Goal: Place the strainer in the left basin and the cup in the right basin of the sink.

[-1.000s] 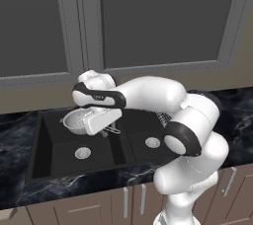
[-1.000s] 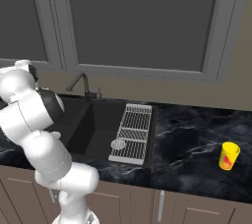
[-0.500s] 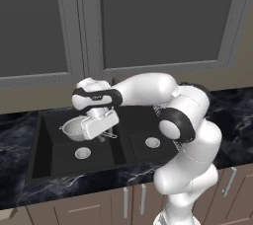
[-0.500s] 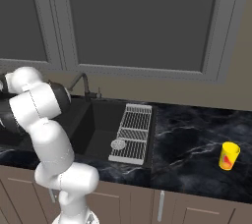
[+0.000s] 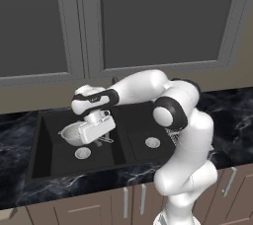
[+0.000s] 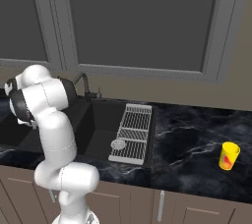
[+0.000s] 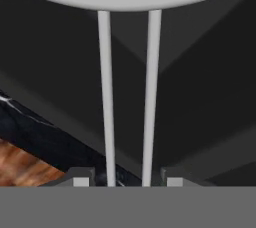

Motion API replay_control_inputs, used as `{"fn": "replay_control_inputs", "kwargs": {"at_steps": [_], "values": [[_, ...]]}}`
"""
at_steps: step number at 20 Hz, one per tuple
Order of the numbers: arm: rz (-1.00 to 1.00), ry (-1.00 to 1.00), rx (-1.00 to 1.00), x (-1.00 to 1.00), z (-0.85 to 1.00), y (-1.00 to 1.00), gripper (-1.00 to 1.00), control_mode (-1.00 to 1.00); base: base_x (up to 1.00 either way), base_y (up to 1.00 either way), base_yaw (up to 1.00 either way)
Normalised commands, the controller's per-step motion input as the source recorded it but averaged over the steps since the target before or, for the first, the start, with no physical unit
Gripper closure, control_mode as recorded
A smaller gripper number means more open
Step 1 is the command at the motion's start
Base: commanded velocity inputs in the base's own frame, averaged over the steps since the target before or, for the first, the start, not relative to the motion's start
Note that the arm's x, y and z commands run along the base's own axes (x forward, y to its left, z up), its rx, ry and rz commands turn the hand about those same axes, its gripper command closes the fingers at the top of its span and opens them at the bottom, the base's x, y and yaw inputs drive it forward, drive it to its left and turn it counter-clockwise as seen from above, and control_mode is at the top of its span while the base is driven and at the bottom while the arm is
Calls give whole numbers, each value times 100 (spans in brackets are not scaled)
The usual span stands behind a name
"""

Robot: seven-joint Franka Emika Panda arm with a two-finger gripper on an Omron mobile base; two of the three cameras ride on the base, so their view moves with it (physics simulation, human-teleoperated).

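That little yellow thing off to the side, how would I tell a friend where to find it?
Start at the black marbled countertop and go right from the sink, past the flat wire drying rack. Standing upright alone near the counter's front edge is the cup: a small bright yellow cylinder with a red mark on its side, the one colourful thing there.

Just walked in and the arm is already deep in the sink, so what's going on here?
The white arm's gripper holds the silvery mesh strainer by its thin wire handle, hanging it over the wider black left basin. The small yellow cup stands untouched on the black marbled countertop, right of the flat wire drying rack.
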Motion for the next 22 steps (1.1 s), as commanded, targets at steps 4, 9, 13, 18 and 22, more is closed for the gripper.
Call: {"fn": "replay_control_inputs", "kwargs": {"at_steps": [4, 9, 13, 18, 22], "values": [[0, 0, 0, 34, -25, 14, 100, -100, 0, 0, 0], [0, 0, 0, 30, -29, 12, 100, -100, 0, 0, 0], [0, 0, 0, 25, -34, 9, 100, -100, 0, 0, 0], [0, 0, 0, 19, -35, 8, 100, -100, 0, 0, 0], [0, 0, 0, 16, -34, 11, 100, -100, 0, 0, 0]]}}
